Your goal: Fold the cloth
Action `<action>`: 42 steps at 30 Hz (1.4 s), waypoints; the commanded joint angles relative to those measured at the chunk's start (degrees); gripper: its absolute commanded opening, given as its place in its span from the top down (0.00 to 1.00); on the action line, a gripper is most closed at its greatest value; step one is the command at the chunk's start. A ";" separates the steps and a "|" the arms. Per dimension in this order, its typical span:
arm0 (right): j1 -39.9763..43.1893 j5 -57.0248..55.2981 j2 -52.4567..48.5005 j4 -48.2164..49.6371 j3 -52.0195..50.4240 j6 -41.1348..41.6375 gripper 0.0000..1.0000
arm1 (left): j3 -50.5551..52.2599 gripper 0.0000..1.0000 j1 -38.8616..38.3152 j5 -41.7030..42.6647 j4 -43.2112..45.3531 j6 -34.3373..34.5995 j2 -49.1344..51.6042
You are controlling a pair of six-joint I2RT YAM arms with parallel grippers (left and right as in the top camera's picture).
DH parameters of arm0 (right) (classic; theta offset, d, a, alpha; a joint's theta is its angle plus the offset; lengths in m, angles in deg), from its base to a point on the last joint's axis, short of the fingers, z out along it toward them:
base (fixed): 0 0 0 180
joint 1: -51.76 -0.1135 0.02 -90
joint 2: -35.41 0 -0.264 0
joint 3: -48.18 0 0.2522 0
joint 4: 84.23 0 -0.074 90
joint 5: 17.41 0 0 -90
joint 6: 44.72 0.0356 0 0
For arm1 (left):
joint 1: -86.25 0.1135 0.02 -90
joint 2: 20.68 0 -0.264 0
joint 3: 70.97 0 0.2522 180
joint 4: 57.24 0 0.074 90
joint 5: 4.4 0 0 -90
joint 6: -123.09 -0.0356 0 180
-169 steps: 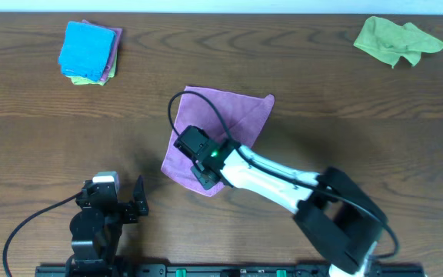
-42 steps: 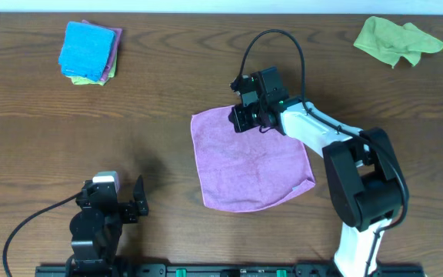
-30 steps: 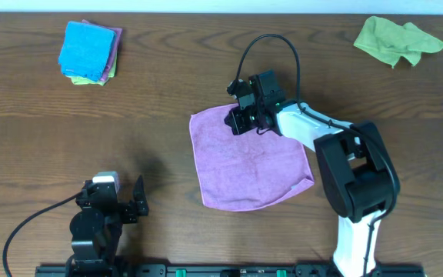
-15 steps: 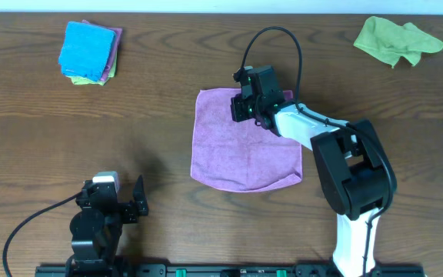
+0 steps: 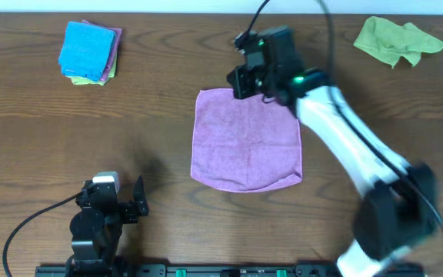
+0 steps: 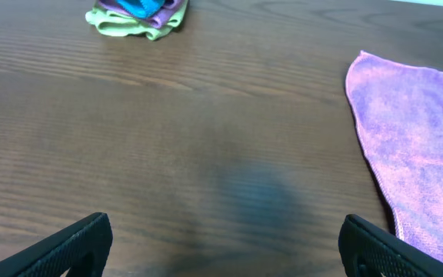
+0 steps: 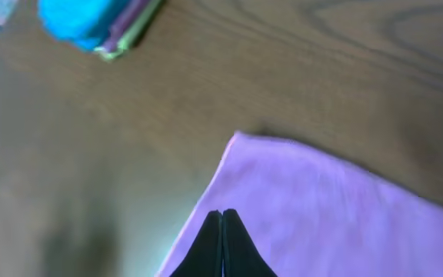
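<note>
**Purple-pink cloth on a dark brown, wood-grained counter**

The cloth (image 5: 246,138) is an even purple-pink with a faint mottled nap, and in the left wrist view it looks more violet, with pinker patches. The counter (image 5: 168,115) is dark brown with fine lighter grain streaks. At its far left corner the stack of cloths (image 5: 89,52) is bright blue on top, with purple and lime-green edges beneath. The crumpled cloth (image 5: 397,40) at the far right corner is lime-green. The right end effector (image 5: 241,83) is black with a small green light (image 5: 261,44), on a white arm (image 5: 337,123). The left end effector (image 5: 135,204) is black, as is its cable (image 5: 29,223).
</note>
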State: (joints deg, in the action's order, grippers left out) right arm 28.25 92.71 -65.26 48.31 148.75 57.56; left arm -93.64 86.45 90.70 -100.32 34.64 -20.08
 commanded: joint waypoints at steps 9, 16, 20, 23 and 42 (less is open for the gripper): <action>-0.81 -6.69 19.43 -37.64 -0.90 7.13 0.99 | 0.85 0.05 0.15 -0.68 0.17 0.59 -0.28; -0.92 -9.18 37.77 -43.15 -9.20 11.85 0.99 | 0.85 0.05 0.15 -0.66 0.17 0.59 -0.28; -0.90 -8.74 47.50 -44.02 -19.41 16.57 0.99 | 0.85 0.05 0.15 -0.68 0.33 0.59 -0.28; -0.90 -4.98 52.63 -43.69 -27.43 17.51 0.98 | 0.85 0.04 0.13 4.46 0.31 5.75 -0.28; -0.90 -2.23 55.01 -36.63 -32.70 17.90 0.98 | 0.79 0.03 0.13 38.69 3.85 45.86 -0.28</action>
State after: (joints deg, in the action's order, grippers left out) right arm 27.53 91.09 -10.57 10.59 115.96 74.87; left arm -93.84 86.48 126.77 -97.87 79.84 -20.08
